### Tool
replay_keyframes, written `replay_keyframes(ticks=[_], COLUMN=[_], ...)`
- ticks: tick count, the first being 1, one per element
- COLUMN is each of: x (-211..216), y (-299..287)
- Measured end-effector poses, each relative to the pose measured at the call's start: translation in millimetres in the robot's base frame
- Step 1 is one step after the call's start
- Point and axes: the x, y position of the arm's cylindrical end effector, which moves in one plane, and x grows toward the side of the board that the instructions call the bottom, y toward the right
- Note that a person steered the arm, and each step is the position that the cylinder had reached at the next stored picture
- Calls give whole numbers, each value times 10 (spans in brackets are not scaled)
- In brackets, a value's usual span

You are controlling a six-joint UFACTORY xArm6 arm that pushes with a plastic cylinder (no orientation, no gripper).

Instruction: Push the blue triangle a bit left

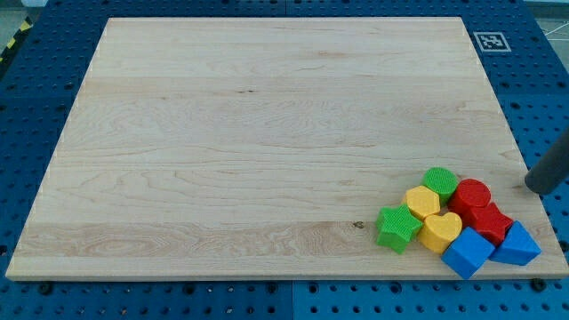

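One blue triangle [517, 246] below tool [534, 188], well apart

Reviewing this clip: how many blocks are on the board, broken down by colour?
Green: 2, a star and a round block
Yellow: 2, a hexagon and a heart
Red: 2, a round block and one of unclear shape
Blue: 2, a cube and a triangle
Total: 8
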Motion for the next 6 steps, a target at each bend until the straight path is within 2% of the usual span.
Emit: replay_keyframes(ticks=[1,2,4,6], x=[18,621,888,936], y=[3,19,12,-409])
